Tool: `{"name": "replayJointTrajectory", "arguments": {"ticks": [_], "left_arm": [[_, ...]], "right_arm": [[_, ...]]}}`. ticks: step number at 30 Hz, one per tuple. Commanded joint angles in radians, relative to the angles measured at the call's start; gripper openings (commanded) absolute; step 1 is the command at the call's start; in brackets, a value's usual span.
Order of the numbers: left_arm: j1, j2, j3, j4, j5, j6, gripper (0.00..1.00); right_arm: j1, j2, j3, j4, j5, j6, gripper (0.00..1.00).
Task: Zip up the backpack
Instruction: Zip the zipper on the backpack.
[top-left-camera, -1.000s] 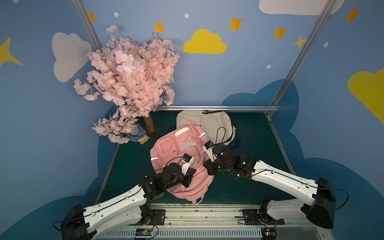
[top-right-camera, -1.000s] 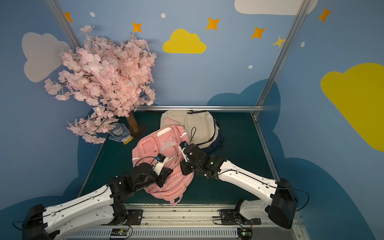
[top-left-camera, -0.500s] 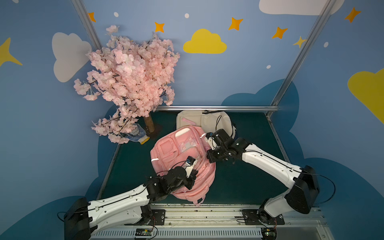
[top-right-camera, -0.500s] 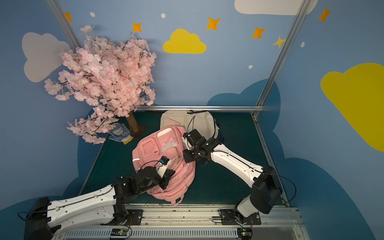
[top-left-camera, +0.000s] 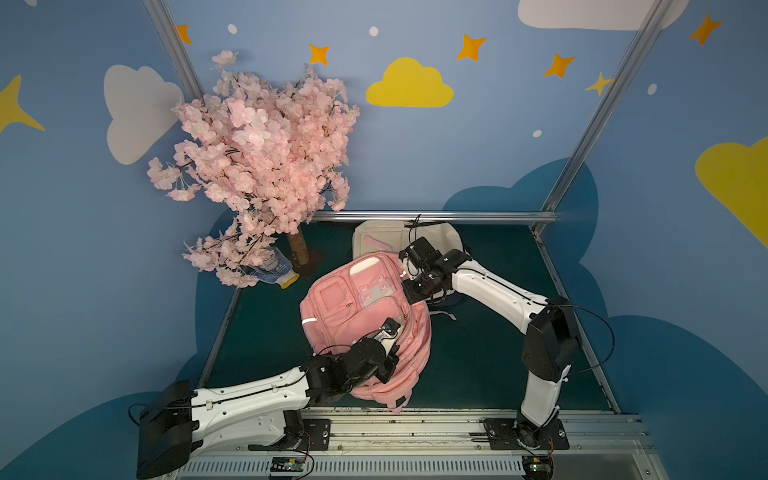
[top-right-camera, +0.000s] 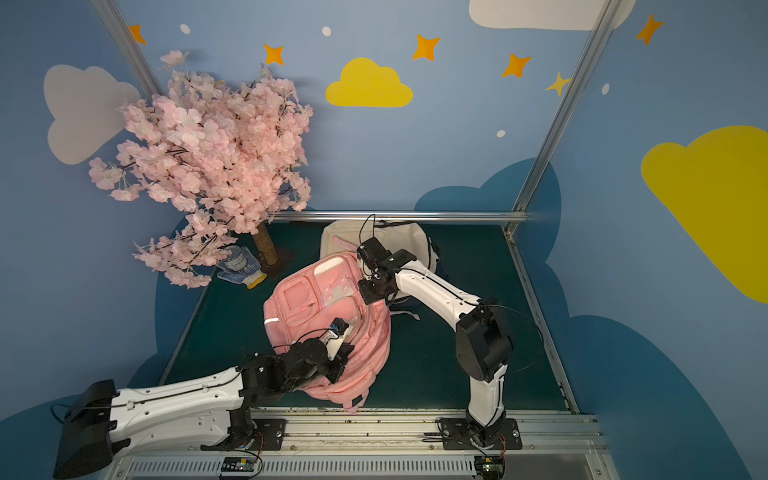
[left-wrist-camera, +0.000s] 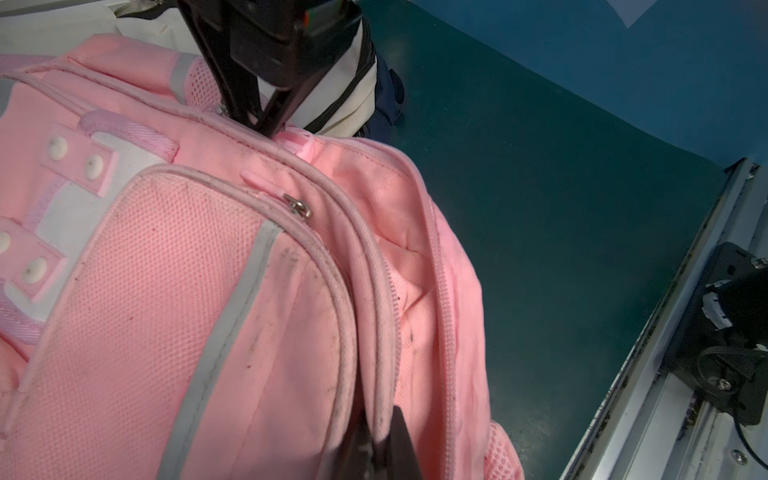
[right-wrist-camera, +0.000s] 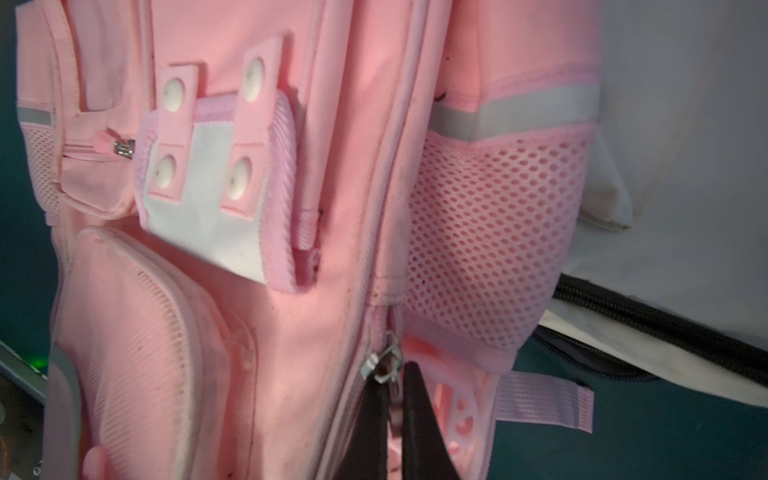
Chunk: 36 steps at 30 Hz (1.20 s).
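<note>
The pink backpack (top-left-camera: 357, 307) (top-right-camera: 307, 303) lies on the green table, its top toward the front rail. My left gripper (top-left-camera: 395, 338) (left-wrist-camera: 382, 440) is shut on the piped edge of the flap beside the main opening. That opening gapes, with the zipper track (left-wrist-camera: 442, 291) and pink lining showing. My right gripper (top-left-camera: 409, 286) (right-wrist-camera: 392, 399) is shut on the zipper pull, and the metal slider (right-wrist-camera: 384, 365) sits just ahead of its tips, below the mesh side pocket (right-wrist-camera: 490, 249). In the left wrist view the right gripper (left-wrist-camera: 270, 129) stands at the far end of the open track.
A cream backpack (top-left-camera: 382, 237) lies behind the pink one, touching it. A pink blossom tree (top-left-camera: 266, 166) stands at the back left with a bottle (top-left-camera: 274, 270) at its foot. The metal rail (top-left-camera: 415, 424) runs along the table's front edge.
My right gripper has moved away along the backpack's side toward the mesh pocket, carrying the zipper pull. The left gripper has shifted slightly right, keeping hold of the flap edge.
</note>
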Motion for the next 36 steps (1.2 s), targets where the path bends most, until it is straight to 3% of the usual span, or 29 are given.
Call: {"name": "replayJointTrajectory", "arguments": {"ticks": [1, 3, 5, 10, 13, 22, 31, 36], "left_arm": [[-0.049, 0.012, 0.01, -0.098, 0.151, -0.018, 0.03], [-0.049, 0.003, 0.014, -0.085, 0.154, -0.03, 0.03], [-0.044, -0.008, 0.0, -0.051, 0.152, -0.044, 0.03], [0.047, 0.01, 0.006, -0.06, 0.11, -0.108, 0.02], [0.121, 0.038, 0.022, -0.049, 0.129, -0.122, 0.03], [0.165, 0.227, 0.11, -0.039, 0.17, -0.094, 0.03], [0.16, 0.444, 0.214, 0.012, 0.312, -0.147, 0.07], [0.096, 0.534, 0.344, -0.05, 0.31, -0.128, 0.24]], "right_arm": [[-0.073, -0.013, 0.073, 0.186, 0.19, 0.016, 0.0], [-0.073, -0.04, 0.057, 0.178, 0.157, 0.032, 0.0], [-0.073, -0.072, 0.03, 0.195, 0.107, 0.05, 0.07], [-0.074, -0.204, -0.059, 0.187, 0.018, 0.081, 0.42], [-0.073, -0.308, -0.174, 0.214, -0.004, 0.134, 0.52], [-0.047, -0.624, -0.579, 0.339, -0.061, 0.298, 0.59], [0.007, -0.729, -0.875, 0.413, -0.064, 0.556, 0.68], [0.027, -0.759, -0.962, 0.5, -0.079, 0.661, 0.73]]}}
